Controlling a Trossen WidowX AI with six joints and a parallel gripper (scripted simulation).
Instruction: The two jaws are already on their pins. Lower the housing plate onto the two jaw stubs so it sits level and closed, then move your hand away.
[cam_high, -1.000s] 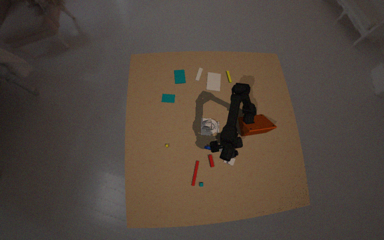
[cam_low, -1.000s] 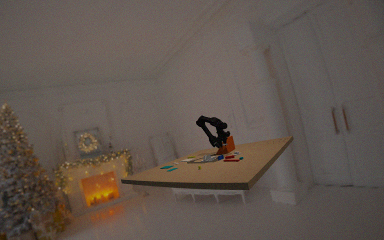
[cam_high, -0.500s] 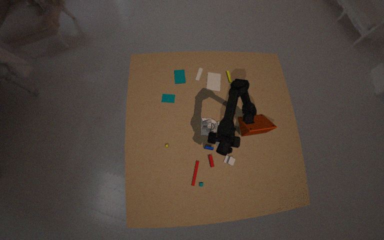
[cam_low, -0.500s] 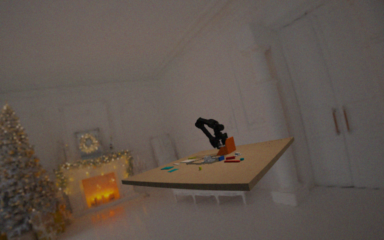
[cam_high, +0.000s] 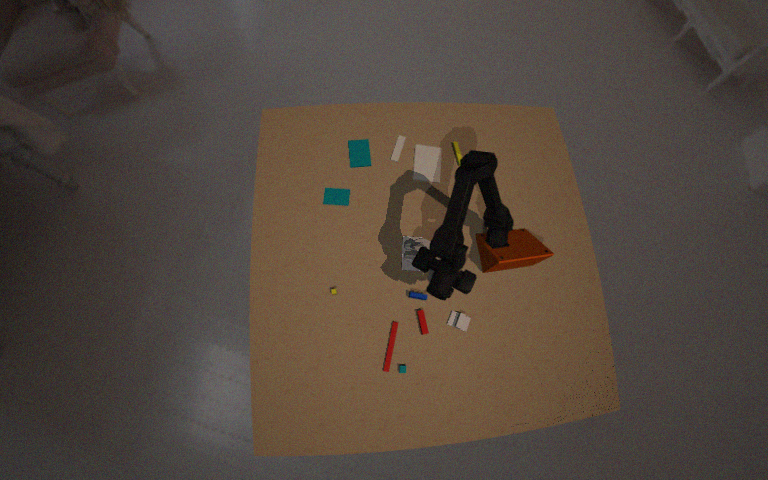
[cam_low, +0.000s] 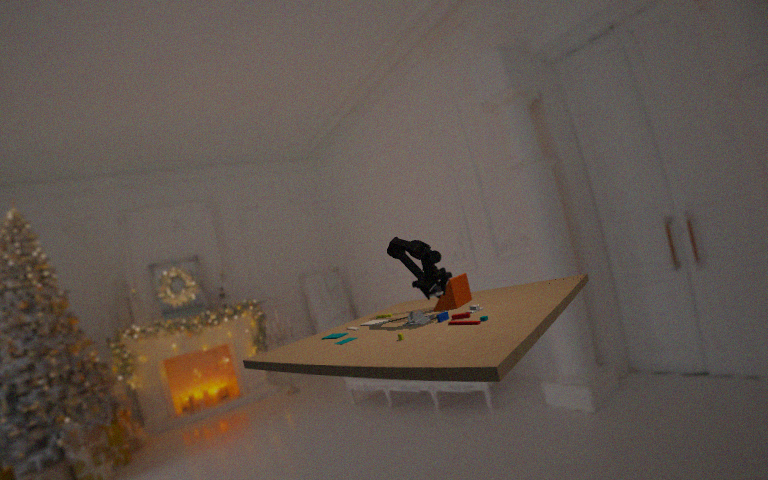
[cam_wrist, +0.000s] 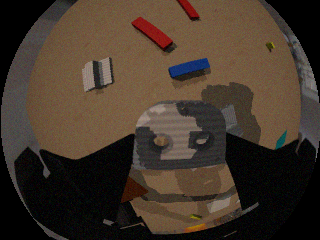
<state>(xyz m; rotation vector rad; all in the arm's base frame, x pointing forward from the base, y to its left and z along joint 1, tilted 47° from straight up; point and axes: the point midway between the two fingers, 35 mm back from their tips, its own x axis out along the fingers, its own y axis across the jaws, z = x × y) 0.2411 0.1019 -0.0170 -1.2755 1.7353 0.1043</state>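
Bends the black arm (cam_high: 459, 203) (cam_low: 416, 247) sharply at the raised elbow (cam_high: 480, 163) (cam_low: 396, 246). Holds the gripper (cam_high: 443, 272) (cam_low: 434, 292) (cam_wrist: 179, 138) above the table, fingers well apart yet clamped inward on a load.

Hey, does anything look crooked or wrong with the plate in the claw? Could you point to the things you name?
Nothing stands out: the grey housing plate (cam_wrist: 181, 130) sits between the fingers of the claw (cam_high: 442, 285) (cam_wrist: 179, 138), both holes visible, no damage showing.

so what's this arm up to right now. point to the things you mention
The black gripper (cam_wrist: 179, 138) holds a grey plate with two holes (cam_wrist: 181, 162), the housing plate, off the table. The grey assembly (cam_high: 412, 261) (cam_low: 419, 318) it should go onto lies on the table, partly covered by the arm from above. The plate has yet to be seated.
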